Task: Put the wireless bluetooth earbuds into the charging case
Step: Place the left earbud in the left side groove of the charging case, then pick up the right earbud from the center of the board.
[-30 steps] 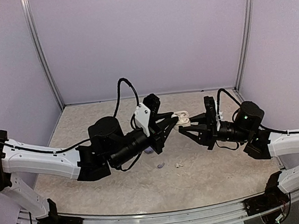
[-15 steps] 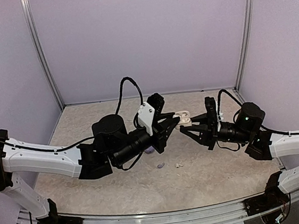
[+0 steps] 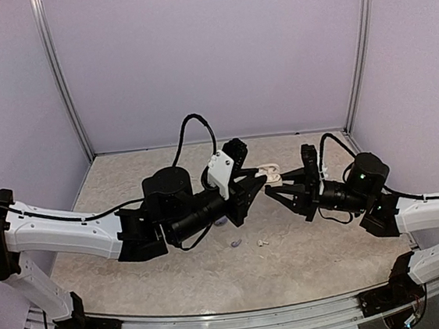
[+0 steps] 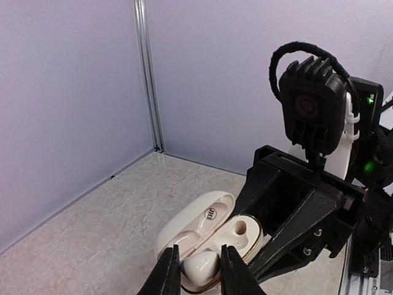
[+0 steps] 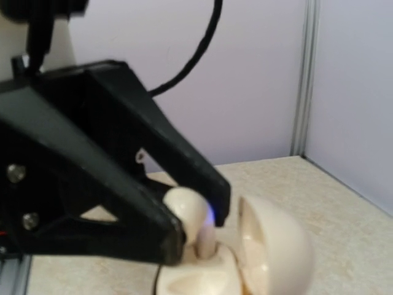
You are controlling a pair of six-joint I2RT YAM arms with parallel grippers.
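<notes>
The white charging case (image 4: 202, 222) is held up off the table with its lid swung open, and my right gripper (image 4: 245, 241) is shut on its base from the right. One white earbud (image 4: 201, 265) sits stem-down in the near socket. The other socket (image 4: 241, 228) is empty. My left gripper (image 4: 199, 273) straddles that bud, jaws a hair off its sides. In the right wrist view the bud (image 5: 187, 215) stands in the case (image 5: 270, 249) between the left fingers (image 5: 153, 239). From the top camera the left gripper (image 3: 257, 178) and right gripper (image 3: 273, 190) meet at the case (image 3: 269, 170).
A lilac earbud (image 3: 236, 243) and a white earbud (image 3: 262, 242) lie loose on the table below the grippers. A lilac object (image 3: 219, 221) peeks out under the left arm. Purple walls and metal posts (image 3: 64, 86) enclose the table.
The left arm has crept right and slightly down with the right gripper following. The left jaws have eased slightly apart around the white bud.
</notes>
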